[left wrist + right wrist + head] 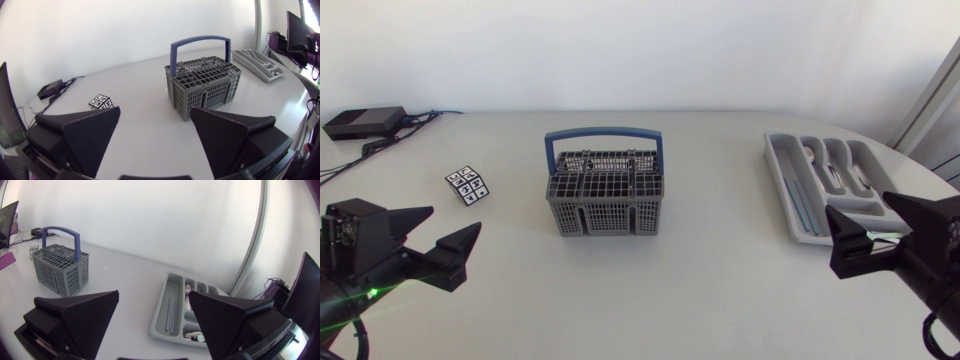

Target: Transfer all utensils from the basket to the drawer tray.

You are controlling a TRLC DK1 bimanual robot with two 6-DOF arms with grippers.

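Left hand (pixel 455 222) and right hand (pixel 858 204) sit open, empty, flanking basket (pixel 605 195); tray (pixel 778 180) is right-side, so right likely handles drop-offs.

The matte black right gripper (pixel 154 294) holds its wedge fingers wide apart. At its one o'clock lies a light grey plastic drawer tray (pixel 176 286) holding long grey utensils (pixel 170 315). At ten o'clock stands a grey mesh basket with a blue handle (pixel 56 270).
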